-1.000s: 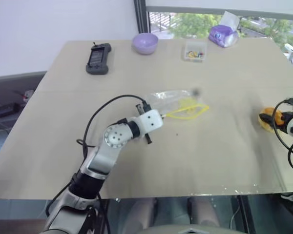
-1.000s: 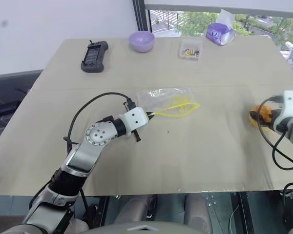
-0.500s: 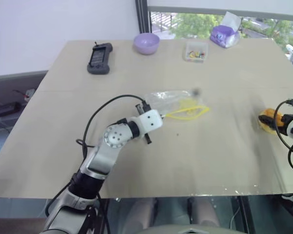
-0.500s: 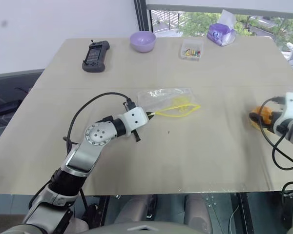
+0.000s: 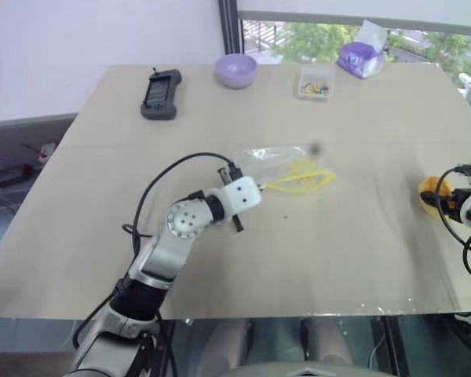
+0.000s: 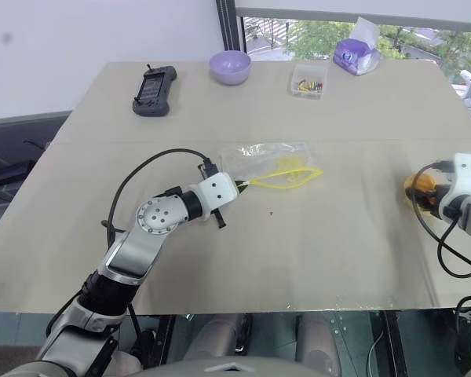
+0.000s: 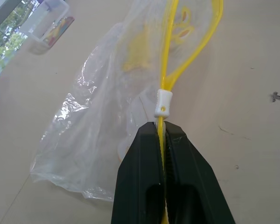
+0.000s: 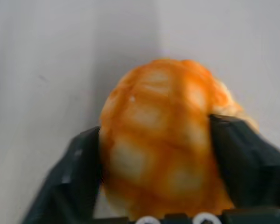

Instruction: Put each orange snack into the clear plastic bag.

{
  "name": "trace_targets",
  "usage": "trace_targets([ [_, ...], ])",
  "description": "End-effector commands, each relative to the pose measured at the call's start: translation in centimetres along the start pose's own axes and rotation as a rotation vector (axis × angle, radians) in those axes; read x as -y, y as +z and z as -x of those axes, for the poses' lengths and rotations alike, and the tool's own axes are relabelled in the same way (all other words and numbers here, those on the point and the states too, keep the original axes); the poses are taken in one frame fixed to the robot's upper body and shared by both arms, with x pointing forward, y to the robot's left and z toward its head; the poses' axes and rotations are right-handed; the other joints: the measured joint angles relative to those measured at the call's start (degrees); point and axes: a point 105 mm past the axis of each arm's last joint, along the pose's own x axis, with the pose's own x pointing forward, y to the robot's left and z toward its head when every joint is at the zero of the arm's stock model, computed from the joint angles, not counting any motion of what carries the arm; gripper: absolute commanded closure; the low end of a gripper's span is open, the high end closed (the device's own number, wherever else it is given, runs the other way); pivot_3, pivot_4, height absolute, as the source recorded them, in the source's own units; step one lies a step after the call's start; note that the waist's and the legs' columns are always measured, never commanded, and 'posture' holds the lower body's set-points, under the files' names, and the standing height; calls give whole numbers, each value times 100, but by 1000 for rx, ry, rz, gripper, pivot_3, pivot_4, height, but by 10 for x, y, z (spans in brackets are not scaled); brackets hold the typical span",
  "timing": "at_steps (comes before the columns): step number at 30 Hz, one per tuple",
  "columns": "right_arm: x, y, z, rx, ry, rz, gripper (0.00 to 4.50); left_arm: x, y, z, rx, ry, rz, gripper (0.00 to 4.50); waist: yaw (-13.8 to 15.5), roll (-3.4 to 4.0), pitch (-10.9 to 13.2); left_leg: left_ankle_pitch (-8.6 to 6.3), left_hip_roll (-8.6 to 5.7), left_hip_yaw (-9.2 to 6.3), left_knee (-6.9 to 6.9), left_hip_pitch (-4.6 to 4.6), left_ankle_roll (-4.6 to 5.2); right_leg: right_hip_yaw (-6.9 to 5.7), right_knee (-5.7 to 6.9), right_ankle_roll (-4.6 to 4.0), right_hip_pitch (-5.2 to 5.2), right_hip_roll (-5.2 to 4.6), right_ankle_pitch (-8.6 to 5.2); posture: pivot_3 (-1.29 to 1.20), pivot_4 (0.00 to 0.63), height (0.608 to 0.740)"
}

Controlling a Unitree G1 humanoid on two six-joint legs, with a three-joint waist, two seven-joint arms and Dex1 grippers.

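The left gripper [image 7: 162, 135] reaches forward over the middle of the table [image 6: 243, 251], its fingers closed on the yellow zip strip [image 7: 164, 95] of the clear plastic bag [image 6: 263, 157], which lies flat and crinkly just beyond. At the table's right edge, the right gripper [image 8: 156, 154] points downward with a finger on each side of the orange snack [image 8: 161, 135], a round bun with a darker grid on top.

Beige table [image 5: 220, 259]: clear plastic bag [image 5: 276, 161], purple bowl [image 5: 235, 70]
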Motion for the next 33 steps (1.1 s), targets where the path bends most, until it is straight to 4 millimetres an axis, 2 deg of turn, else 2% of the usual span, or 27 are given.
trace_targets([
  [1, -5, -23, -4, -90, 23, -17, 2740, -8, 9, 3, 31, 31, -25, 4500, -4, -2, -2, 0, 0, 0, 0, 0, 0, 0, 0, 0, 0, 0, 0, 0, 150, 740],
  [3, -5, -23, -3, -89, 22, -16, 3891, -7, 9, 3, 32, 31, -24, 4500, -6, -3, -2, 0, 0, 0, 0, 1, 0, 0, 1, 0, 1, 1, 0, 0, 150, 740],
  [6, -5, -22, -2, -85, 22, -13, 4469, -7, 9, 2, 33, 30, -24, 4500, -7, -3, -2, 0, 1, 0, 0, 2, 0, 0, 1, 0, 1, 2, 0, 0, 150, 740],
  [12, -4, -11, 1, -46, 7, 56, 4500, -7, 10, 1, 37, 26, -24, 4500, -5, -3, -2, 0, 1, 0, 0, 2, 0, 0, 1, 0, 1, 2, 0, 0, 150, 740],
  [16, -23, 27, 12, 99, 107, 175, 4500, -7, 10, 1, 37, 24, -24, 4500, -14, 0, 0, -1, 0, 2, 0, 1, 1, 2, 0, 0, 0, 1, 0, 0, 150, 740],
  [20, -61, 64, 32, 244, 285, 319, 4500, -5, 10, 1, 39, 18, -25, 4500, -54, 11, 6, -3, 1, 10, -1, 2, 6, 8, 3, 1, -5, 1, 0, 0, 150, 740],
  [23, -90, 78, 49, 300, 421, 419, 4500, -5, 10, 2, 40, 14, -25, 4500, -44, 16, 9, -3, 1, 8, 0, 0, 6, 7, 2, 1, -6, 1, 0, 0, 150, 740],
  [24, -105, 81, 58, 321, 494, 464, 4500, -5, 10, 1, 39, 14, -25, 4500, -26, 16, 10, -3, 1, 6, -1, 0, 6, 4, 1, 1, -6, 2, 0, 0, 150, 740],
  [26, -136, 82, 77, 364, 648, 557, 4500, -5, 10, 1, 38, 16, -26, 4500, -13, 15, 10, -4, 2, 0, 0, -2, 6, 0, -1, 1, -5, 1, 0, 0, 150, 740],
  [29, -174, 74, 99, 371, 841, 636, 4500, -4, 11, 0, 40, 17, -25, 4500, -4, 14, 10, -4, 5, -2, 0, -5, 7, -1, -3, 1, -5, 0, 0, 0, 150, 740],
  [31, -198, 59, 108, 339, 958, 720, 4500, -3, 12, -1, 44, 15, -24, 4500, -1, 13, 11, -5, 4, -3, 1, -6, 9, -2, -4, 1, -4, -3, 0, 0, 150, 740],
  [33, -211, 50, 108, 322, 1002, 765, 4500, -3, 12, -1, 47, 14, -24, 4500, -1, 12, 10, -6, 4, -5, 2, -6, 10, -3, -4, 1, -3, -4, 0, 0, 150, 740],
])
